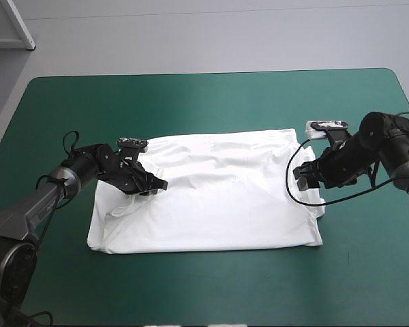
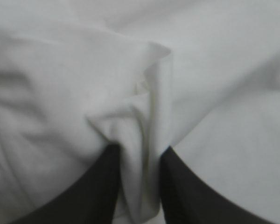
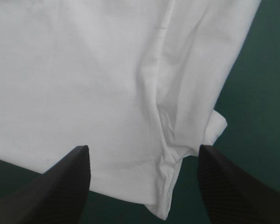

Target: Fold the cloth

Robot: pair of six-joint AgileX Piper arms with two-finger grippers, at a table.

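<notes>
Softness was the ruling trait of the white T-shirt [image 1: 218, 197], which lay spread nearly flat in the middle of the teal-green counter [image 1: 191, 102]. By its look it was light, limp and easily rucked. It would likely sag and drag rather than keep a shape, so any lift would probably need both ends carried together.

The left pincer [image 1: 155, 185] was partly open, and opening, around a raised pleat of cloth near the shirt's left end, with the fabric between its black fingers [image 2: 98, 186]. The right pincer [image 1: 302, 177] hung open over the shirt's right end, gripping nothing. Its fingers stood wide apart, with a rumpled, doubled edge of the shirt between them and bare counter beyond. That thicker edge looked the better place to take hold, since a single layer might slip free.

Nothing else lay on the counter near the shirt, and no obstacle stood in the arms' way. The one hazard seemed to be bunching under the left pincer.
</notes>
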